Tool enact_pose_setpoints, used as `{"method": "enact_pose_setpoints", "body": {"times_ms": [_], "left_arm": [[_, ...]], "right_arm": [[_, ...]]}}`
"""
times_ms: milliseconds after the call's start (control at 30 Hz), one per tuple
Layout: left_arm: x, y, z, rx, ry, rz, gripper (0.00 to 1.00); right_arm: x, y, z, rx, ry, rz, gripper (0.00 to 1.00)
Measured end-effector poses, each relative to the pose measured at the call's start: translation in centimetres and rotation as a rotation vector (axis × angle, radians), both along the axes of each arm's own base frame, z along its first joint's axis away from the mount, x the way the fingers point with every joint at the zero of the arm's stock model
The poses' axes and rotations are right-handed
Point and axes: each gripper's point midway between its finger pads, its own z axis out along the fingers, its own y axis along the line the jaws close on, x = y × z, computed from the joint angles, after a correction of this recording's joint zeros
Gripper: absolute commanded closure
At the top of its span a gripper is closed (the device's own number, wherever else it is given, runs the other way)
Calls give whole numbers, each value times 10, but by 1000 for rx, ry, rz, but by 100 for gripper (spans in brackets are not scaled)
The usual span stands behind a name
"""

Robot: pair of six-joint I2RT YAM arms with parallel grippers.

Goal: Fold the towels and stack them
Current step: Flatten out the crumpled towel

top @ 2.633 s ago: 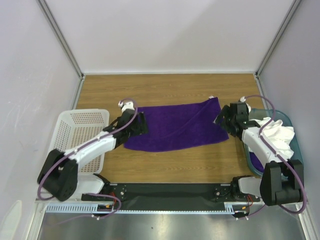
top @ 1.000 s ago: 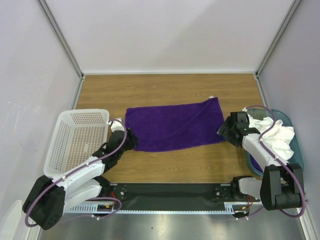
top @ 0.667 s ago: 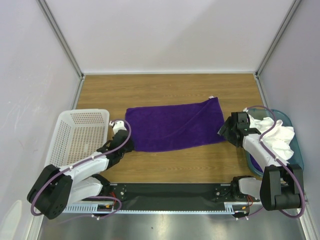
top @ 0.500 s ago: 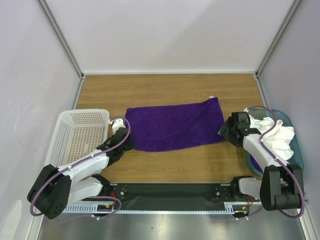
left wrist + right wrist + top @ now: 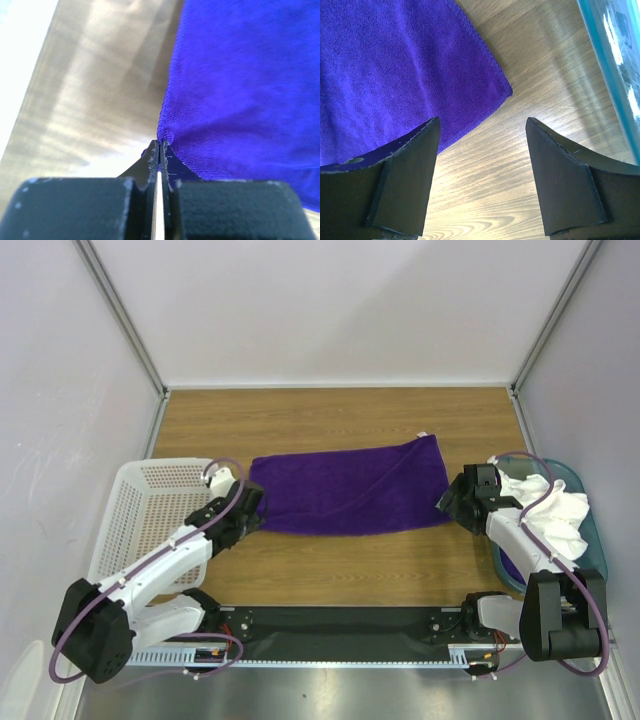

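The teal plastic bin (image 5: 597, 528) at the right edge is half hidden by the right arm, so the crumpled white cloth towel (image 5: 560, 515) and a scrap of purple cloth (image 5: 509, 563) in it show only in part. The deep-purple cloth towel (image 5: 348, 487) lies spread mid-way across the brown wooden table (image 5: 340, 420), with wood showing behind and in front. The left gripper (image 5: 159, 146), beside the white perforated plastic basket (image 5: 150, 510), is clamped on its near-left corner, while the right gripper (image 5: 482, 122) gapes wide around its near-right corner.
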Motion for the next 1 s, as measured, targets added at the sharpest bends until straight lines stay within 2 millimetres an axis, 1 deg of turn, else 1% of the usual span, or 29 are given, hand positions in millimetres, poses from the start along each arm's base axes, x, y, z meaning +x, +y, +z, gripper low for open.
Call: {"method": "enact_pose_setpoints", "body": {"times_ms": [33,67,100,133,200,267,333,400,433,500,533,600,633,800,867,900,933,967,1000], "left_arm": [[-5,3,-3,6,24,14,85],[-10,6,-8,16,50,26,64],[-14,9,-13,25,77,40,54],[-18,11,-17,30,97,53,35],[-23,12,-24,28,121,61,24],[-26,12,-30,20,127,64,15],[-30,10,-39,3,126,48,10],[-33,9,-46,-12,121,29,10],[-34,8,-50,-18,120,21,11],[-35,8,-54,-21,115,6,15],[-35,7,-55,-23,112,3,23],[-32,5,-56,-28,103,-5,29],[-31,3,-56,-30,100,-12,35],[-23,-3,-57,-48,70,-31,47],[-22,-4,-57,-51,65,-33,64],[-22,-4,-57,-51,64,-38,74],[-22,-4,-57,-51,63,-41,96],[-22,-5,-56,-58,59,-39,100],[-22,-4,-55,-57,55,-43,100]], "right_arm": [[0,0,0,0,0,1,25],[0,0,0,1,0,1,26],[0,0,0,2,0,1,26],[0,0,0,2,1,2,26],[0,0,0,3,1,4,25],[0,0,0,2,2,7,25],[0,0,0,1,2,9,25],[-1,-1,0,-1,3,13,25],[-1,-1,0,-2,4,14,25],[-1,-1,0,-2,3,12,25],[-1,-2,-1,-3,4,13,25],[-1,-2,-1,-4,4,13,25],[-1,-2,-1,-4,4,14,25],[-2,-2,-2,-3,8,17,25],[-3,-3,-3,-3,12,14,25],[-4,-3,-3,-4,16,13,25],[-4,-4,-3,-4,17,11,25],[-5,-4,-4,-4,20,10,25],[-6,-5,-4,-5,21,8,25]]}}
